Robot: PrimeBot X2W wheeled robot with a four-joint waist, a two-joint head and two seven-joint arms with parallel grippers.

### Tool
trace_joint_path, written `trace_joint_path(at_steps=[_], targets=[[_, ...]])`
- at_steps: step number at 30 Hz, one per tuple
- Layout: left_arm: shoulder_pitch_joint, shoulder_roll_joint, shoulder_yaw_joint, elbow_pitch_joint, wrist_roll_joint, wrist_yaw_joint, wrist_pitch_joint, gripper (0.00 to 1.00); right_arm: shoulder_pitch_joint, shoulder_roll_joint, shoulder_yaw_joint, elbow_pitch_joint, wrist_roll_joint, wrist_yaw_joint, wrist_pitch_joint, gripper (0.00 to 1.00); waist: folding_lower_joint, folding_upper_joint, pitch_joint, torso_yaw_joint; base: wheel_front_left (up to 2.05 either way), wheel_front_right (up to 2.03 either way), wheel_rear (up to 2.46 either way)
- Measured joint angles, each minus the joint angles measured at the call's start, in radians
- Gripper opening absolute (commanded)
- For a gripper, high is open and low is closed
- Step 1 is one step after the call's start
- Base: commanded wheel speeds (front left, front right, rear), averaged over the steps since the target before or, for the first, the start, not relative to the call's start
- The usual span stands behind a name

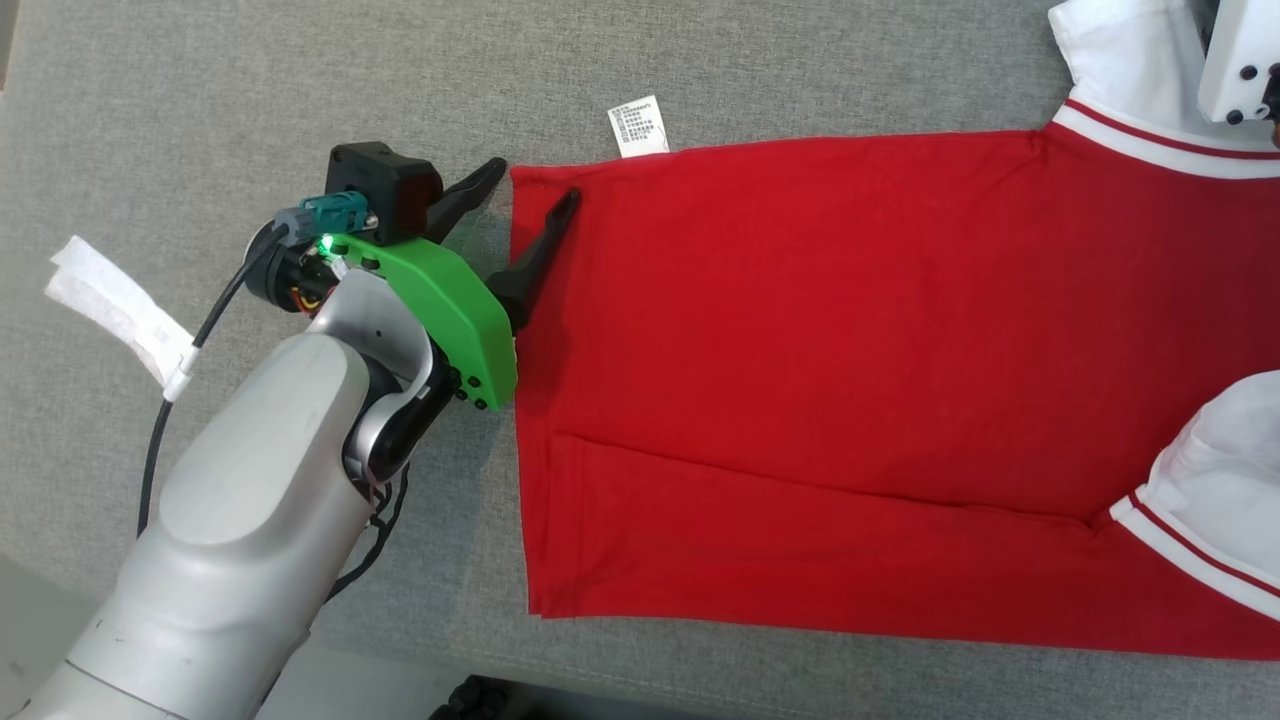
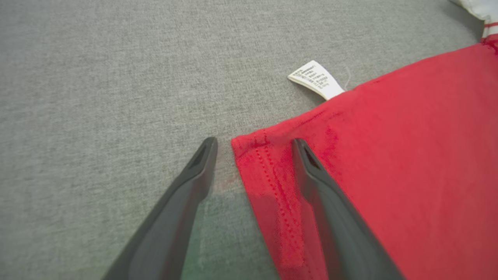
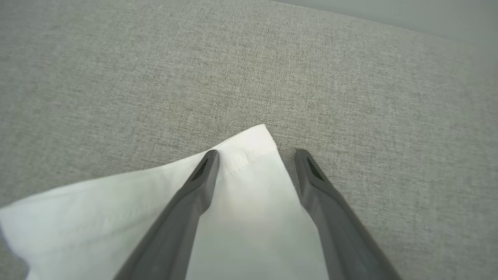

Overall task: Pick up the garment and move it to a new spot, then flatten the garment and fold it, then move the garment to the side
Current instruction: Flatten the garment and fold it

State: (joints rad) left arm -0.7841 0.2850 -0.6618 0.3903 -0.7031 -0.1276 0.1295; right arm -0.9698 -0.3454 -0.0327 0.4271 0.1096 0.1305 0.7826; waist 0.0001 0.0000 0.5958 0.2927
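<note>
The left end effector stood released, its jaws wide and straddling the far hem corner of the garment. One finger lay over the red cloth and the other over the bare grey table just beside the edge, a stance that looked meant for pinching that corner; whether the tips touched the cloth could not be told. The right end effector was likewise released and grasped nothing, with a white corner of the garment, apparently a sleeve, between its fingers. Since both corners lay along the garment's far edge, the pair seemed posed to lift that side together for a fold. The garment lay spread on the table, sideways before the robot, hem toward its left and sleeves toward its right. Its body was plain red and smooth. The sleeves were white, joined by a white band with a thin red stripe. A small printed care label poked out from the far side seam. A long straight crease ran near the closer edge, which suggested that side was already folded in.
</note>
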Motion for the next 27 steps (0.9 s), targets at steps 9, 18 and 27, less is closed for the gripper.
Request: trace_joint_path(at_steps=[9,18,27], targets=[[-0.043,0.023,-0.045,0.014,-0.039,-0.002,-0.058,0.0,-0.003,-0.001,0.044,-0.004,0.049,0.001,-0.061,0.0,0.0,0.0,0.003,-0.02,0.0,0.0,0.0],[-0.066,0.039,-0.023,0.066,-0.043,-0.003,-0.143,0.0,-0.056,0.0,-0.03,0.009,0.094,0.001,-0.186,0.0,0.0,0.0,-0.046,-0.046,0.0,0.0,0.0],[0.018,0.047,-0.024,0.04,-0.054,0.006,-0.193,0.0,0.159,-0.005,-0.021,-0.146,0.26,0.001,-0.244,0.0,0.0,0.0,-0.12,-0.085,0.0,0.0,0.0]])
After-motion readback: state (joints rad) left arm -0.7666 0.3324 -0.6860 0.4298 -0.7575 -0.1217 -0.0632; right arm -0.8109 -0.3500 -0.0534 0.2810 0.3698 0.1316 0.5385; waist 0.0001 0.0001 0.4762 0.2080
